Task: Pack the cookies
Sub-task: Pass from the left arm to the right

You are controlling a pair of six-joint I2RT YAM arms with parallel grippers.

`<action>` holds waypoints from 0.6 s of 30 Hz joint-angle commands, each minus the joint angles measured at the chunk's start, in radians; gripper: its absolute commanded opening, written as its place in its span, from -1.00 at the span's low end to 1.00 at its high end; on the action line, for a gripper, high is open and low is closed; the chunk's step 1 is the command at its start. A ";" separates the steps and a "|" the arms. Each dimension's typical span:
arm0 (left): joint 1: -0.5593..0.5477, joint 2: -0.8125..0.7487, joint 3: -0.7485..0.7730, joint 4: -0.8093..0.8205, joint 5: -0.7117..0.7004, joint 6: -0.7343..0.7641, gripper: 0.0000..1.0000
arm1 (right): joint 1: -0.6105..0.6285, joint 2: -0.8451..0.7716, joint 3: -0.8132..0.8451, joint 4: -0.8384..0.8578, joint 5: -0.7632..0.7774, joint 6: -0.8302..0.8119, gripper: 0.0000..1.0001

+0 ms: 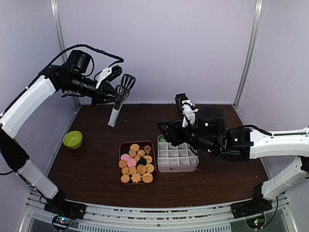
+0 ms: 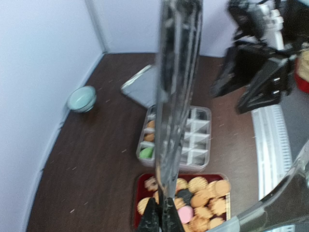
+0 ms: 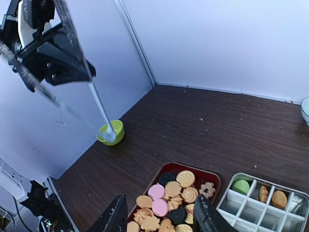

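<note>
— Two grippers are showing; what is each doing?
— Left gripper (image 2: pixel 161 220) is clamping the metal tongs (image 2: pixel 174 96) high over the tabletop's back-left corner. Right gripper (image 3: pixel 157 212) is hovering over the divided box (image 1: pixel 177 167), fingers apart, empty.
— And the cookies (image 1: pixel 136 163)?
— Most are lying in the red tray (image 1: pixel 120 166) toward the front edge, and a few are sitting in the box just beside it.

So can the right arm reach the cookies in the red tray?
Probably yes. The right gripper hangs open over the divided box beside the cookies in the red tray, with nothing between them. The tongs in the left gripper are up in the air, out of the way.
</note>
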 commanded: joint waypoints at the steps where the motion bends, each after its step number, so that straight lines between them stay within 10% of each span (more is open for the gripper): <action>1: -0.064 -0.026 -0.029 0.008 0.392 -0.242 -1.00 | -0.004 0.042 0.102 0.085 -0.131 -0.015 -0.05; 18: -0.132 -0.010 -0.042 0.185 0.546 -0.495 -1.00 | -0.005 0.182 0.251 0.173 -0.415 0.042 -0.05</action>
